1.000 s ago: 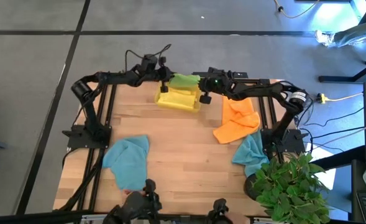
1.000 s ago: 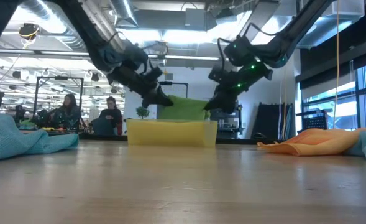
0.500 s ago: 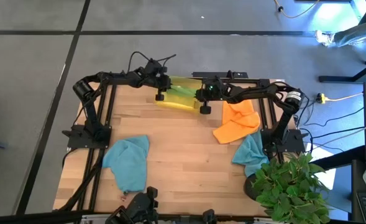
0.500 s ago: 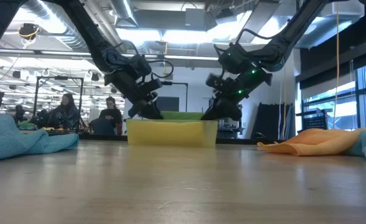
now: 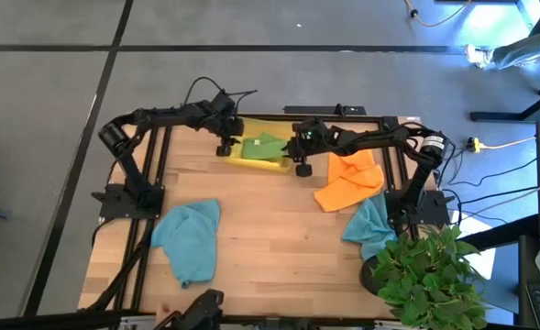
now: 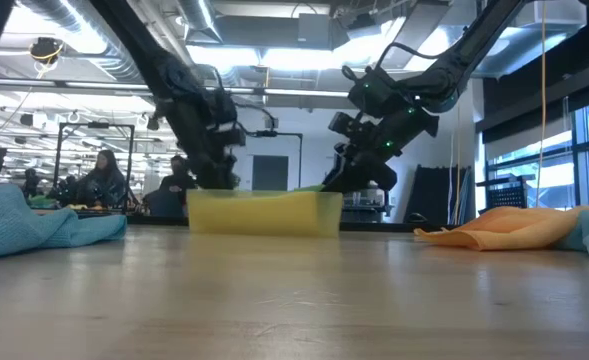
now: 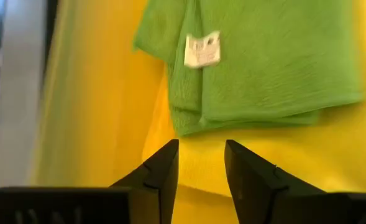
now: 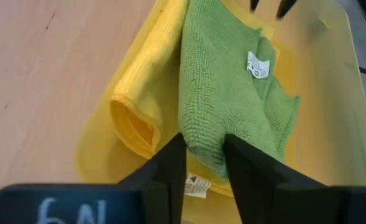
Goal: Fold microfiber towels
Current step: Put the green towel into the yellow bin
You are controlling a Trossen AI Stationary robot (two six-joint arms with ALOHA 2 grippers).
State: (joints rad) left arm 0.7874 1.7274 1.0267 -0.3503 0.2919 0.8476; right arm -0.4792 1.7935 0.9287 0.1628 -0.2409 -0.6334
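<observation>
Microfiber towels are seen spread over the desk (image 5: 270, 238): the green towel (image 5: 262, 145) is laid folded on the folded yellow towel (image 8: 142, 93) inside the yellow tray (image 5: 279, 124), upper centre of the high view. The left claw (image 5: 224, 147) is held at the tray's left end, fingers (image 7: 164, 171) parted, nothing gripped. The right claw (image 5: 299, 163) is set at the tray's right end, fingers (image 8: 170, 163) parted astride the green towel's edge. The orange towel (image 5: 347, 179) is heaped right of centre, one teal towel (image 5: 370, 225) below it, the other teal towel (image 5: 189, 236) lower left.
</observation>
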